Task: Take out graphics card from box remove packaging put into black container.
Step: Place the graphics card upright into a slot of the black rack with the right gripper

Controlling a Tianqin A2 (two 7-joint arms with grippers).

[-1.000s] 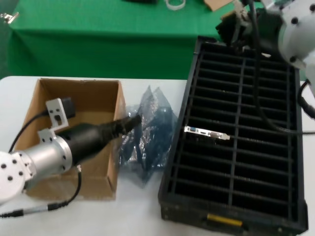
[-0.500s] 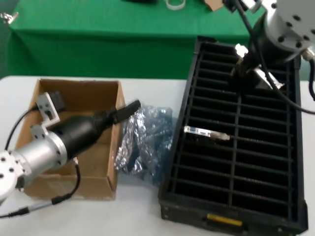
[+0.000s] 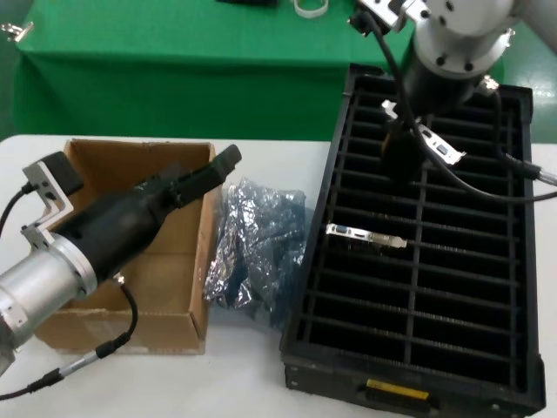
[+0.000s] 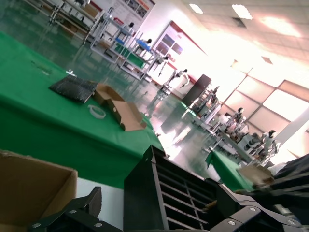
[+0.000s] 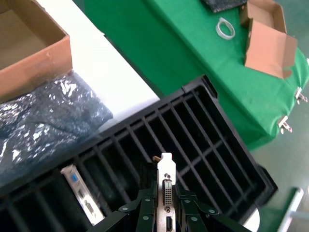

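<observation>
White tabletop, green-draped bench behind; crate and carton share the near surface.

My right gripper (image 5: 164, 212) is clamped on the card (image 5: 165, 186), pinching it from both sides with the silver bracket end sticking out past the fingertips. I hold it edge-on over the crate (image 3: 346, 113), at the far end, so I judge the board is lined up to drop into one narrow slot; that step is not yet done. Below and nearer the body, a second card (image 3: 365, 236) already sits in a slot, only its bracket showing. It is several slots away, so no conflict, but the dividers are tight and a tilt could catch an edge.

Beyond the crate's side wall lies the bag (image 3: 257, 248), crumpled on the table, touching the crate and the box (image 3: 193, 287).

My left gripper (image 3: 218, 170) hovers over the box's inner corner, fingers spread, carrying nothing.
</observation>
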